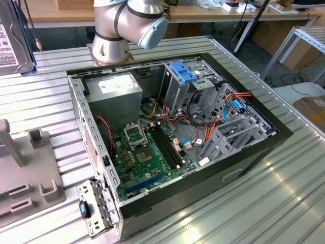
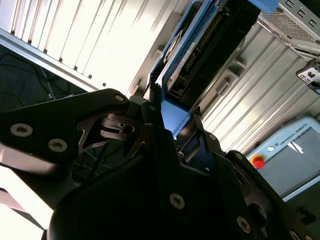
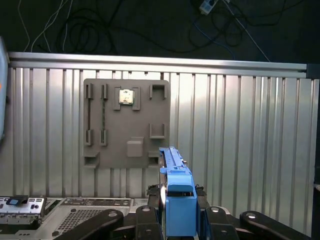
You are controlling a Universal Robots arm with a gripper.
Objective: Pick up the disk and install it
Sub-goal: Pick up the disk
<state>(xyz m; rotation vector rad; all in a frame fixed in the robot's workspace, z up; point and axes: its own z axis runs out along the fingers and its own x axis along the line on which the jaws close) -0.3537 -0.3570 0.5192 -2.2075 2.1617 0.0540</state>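
The silver-grey metal arm of stout cylindrical joints point(image 1: 119, 23) carries a rounded pale blue-grey plastic end cap point(image 1: 153, 31); its round base flange point(image 1: 106, 52) is the same brushed silver; the matte black gripper of angular linked bars point(image 2: 165, 107) is fastened with bright round screw heads point(image 2: 57, 145); in the first wrist view its links end in rounded black knuckles point(image 3: 107, 216).

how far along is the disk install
Pickup looks done: the hand is shut on the disk by its blue rail, holding it clear of the grey fixture plate in the first wrist view. Installing is left: the disk is not yet in the open computer case.
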